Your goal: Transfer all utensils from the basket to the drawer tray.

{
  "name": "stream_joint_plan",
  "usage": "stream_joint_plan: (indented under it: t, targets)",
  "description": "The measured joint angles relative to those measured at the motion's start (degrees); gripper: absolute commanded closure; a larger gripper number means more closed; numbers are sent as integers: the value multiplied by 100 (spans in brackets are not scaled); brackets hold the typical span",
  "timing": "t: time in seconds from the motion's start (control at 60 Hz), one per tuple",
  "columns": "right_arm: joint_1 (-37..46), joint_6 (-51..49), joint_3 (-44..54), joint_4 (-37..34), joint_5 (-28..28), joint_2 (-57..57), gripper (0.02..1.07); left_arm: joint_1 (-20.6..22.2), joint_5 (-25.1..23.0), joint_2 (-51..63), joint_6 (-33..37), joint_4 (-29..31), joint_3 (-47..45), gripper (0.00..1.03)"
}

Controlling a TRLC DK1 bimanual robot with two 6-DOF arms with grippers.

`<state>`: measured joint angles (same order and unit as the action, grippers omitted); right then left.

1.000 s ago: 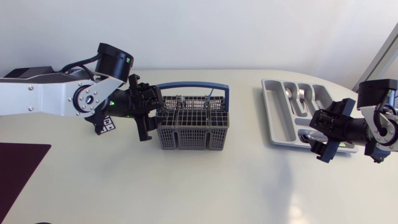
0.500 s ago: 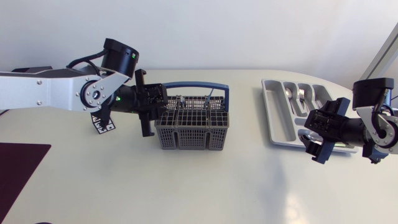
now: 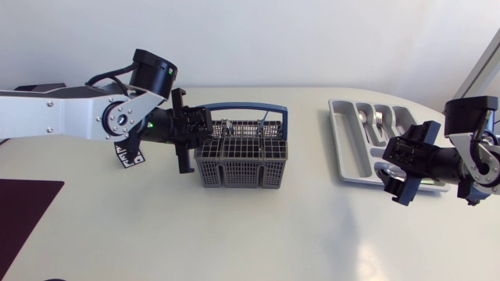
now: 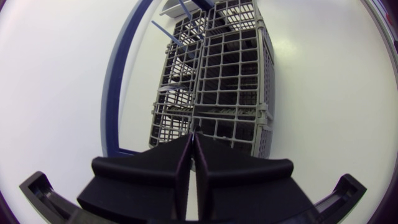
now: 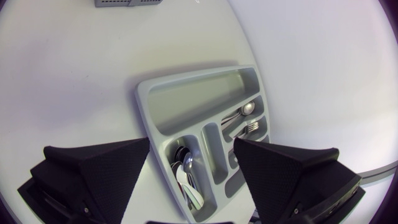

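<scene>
While the left gripper point(image 4: 193, 138) has its two fingers pressed almost flat together, with only a hairline slit between them, its tips sit right at the top of the end wall of the basket point(image 4: 230, 68); whether anything thin is pinched in that slit cannot be told. Ahead of this gripper the grey mesh basket stretches away on the white worktop point(image 3: 273, 234), divided into small square cells, and its blue handle point(image 4: 115, 81) shows along one long side, off to one side of the gripper. Seen in the head view, a few thin utensil handles point(image 3: 226, 125) stick up from the cells on the blue handle's side, too small to name. Well apart from the basket, the right gripper point(image 5: 192, 142) hangs over the drawer tray point(image 5: 196, 93) with its fingers spread wide, holding nothing. Under it the grey tray lies flat on the worktop: one long compartment runs crosswise ahead of the fingertips, and several narrower ones run back beneath the gripper. Spoons point(image 5: 186, 171) lie in the narrow compartment directly under the gap between the fingers, forks point(image 5: 245, 129) lie in a compartment nearer one finger, and another spoon point(image 5: 247, 108) rests in the compartment just beyond them.
</scene>
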<state>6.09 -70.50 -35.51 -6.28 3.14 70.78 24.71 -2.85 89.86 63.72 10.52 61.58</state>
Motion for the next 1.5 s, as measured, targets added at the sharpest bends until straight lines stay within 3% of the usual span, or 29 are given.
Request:
stream_joint_plan:
  t: [0.367,0.933,1.067,1.3,1.5]
  targets:
    - [-184,4,46,-278,-22,-332,10,44,186,-667,107,208,46,100]
    - [-780,549,103,-748,-50,-1338,10,245,293,-1902,-144,1158,190,100]
    - [-1222,1025,103,-782,-98,-1620,10,245,295,-2092,-852,1384,267,100]
    - [-2378,2131,9,-896,-269,-1733,10,581,293,-2135,-2745,1609,396,100]
    - [-3521,3014,-273,-835,-605,-1687,13,782,-238,-1930,-4325,1705,492,100]
